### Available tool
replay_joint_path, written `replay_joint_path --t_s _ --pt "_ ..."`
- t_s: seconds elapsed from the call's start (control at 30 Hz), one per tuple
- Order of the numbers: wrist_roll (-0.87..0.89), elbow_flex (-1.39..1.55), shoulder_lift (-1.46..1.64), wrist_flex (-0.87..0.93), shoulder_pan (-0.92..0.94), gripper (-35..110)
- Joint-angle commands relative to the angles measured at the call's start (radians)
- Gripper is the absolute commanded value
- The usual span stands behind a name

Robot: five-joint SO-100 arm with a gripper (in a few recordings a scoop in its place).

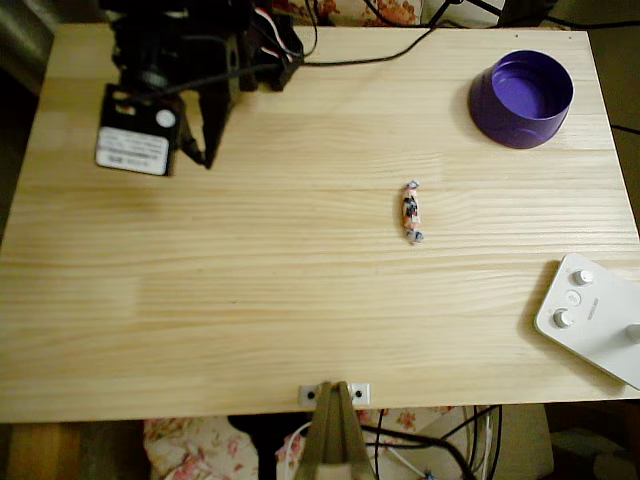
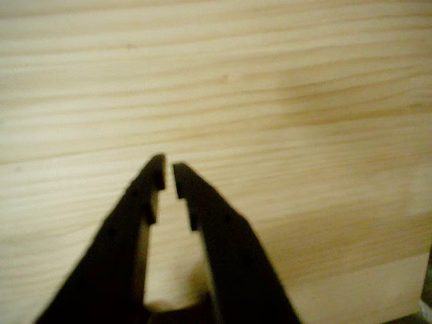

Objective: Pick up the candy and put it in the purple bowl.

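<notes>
Pale pine worktop (image 1: 200,300): the white wrapped candy (image 1: 411,211) lies mid-right, long axis near-to-far, far right of the black fingers (image 2: 169,177), which are almost closed and empty.

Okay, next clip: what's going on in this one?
Nothing is being handled yet. The black arm's gripper sits over the top-left part of the wooden table in the overhead view; the wrist view shows its fingertips nearly together with nothing between them. The candy lies alone near the middle of the table, and the purple bowl stands empty at the top right. A white device with knobs rests at the right edge.
</notes>
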Motion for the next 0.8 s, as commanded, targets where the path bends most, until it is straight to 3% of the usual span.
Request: replay_joint_path --t_s 0.0,0.3,0.77 --pt "0.046 -0.155 -0.057 -0.023 -0.014 0" --pt "0.114 -0.354 -0.23 -0.021 -0.121 -1" --pt "0.278 -0.666 -0.377 0.189 -0.393 -1"
